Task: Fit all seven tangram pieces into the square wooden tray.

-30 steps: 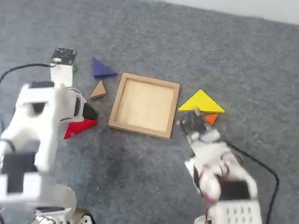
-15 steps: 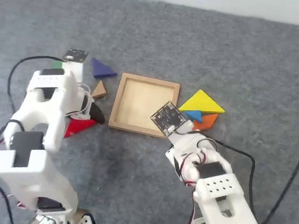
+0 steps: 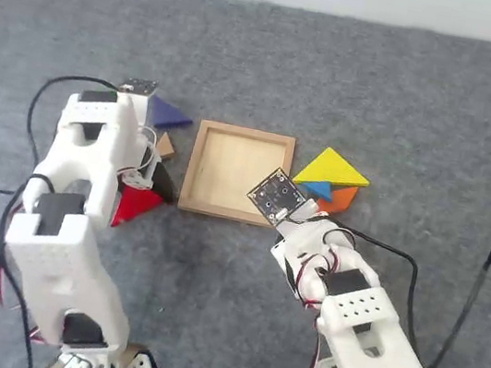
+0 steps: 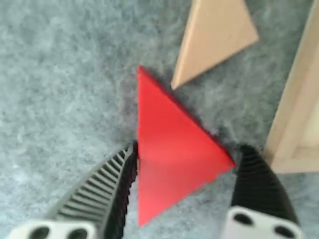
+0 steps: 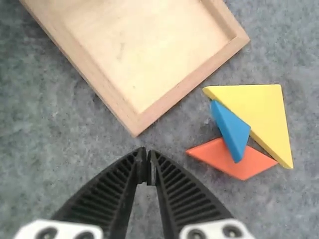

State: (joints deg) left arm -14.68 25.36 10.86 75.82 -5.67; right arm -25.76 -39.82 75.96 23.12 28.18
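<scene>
Left wrist view: left gripper (image 4: 188,150) spread around the red triangle (image 4: 164,144) (tan triangle (image 4: 214,35) just beyond); right gripper (image 5: 148,152) pressed together near the wooden tray (image 5: 99,79)

Left arm's jaws moved forward to straddle red triangle (image 4: 170,151), right arm swung in beside tray (image 3: 195,162).

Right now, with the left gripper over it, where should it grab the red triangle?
Likely across its middle, straight down from above. The red triangle lies flat on the carpet, so only its thin edges offer a hold. The left gripper is open and straddles it; mind the tray wall beside one finger.
</scene>
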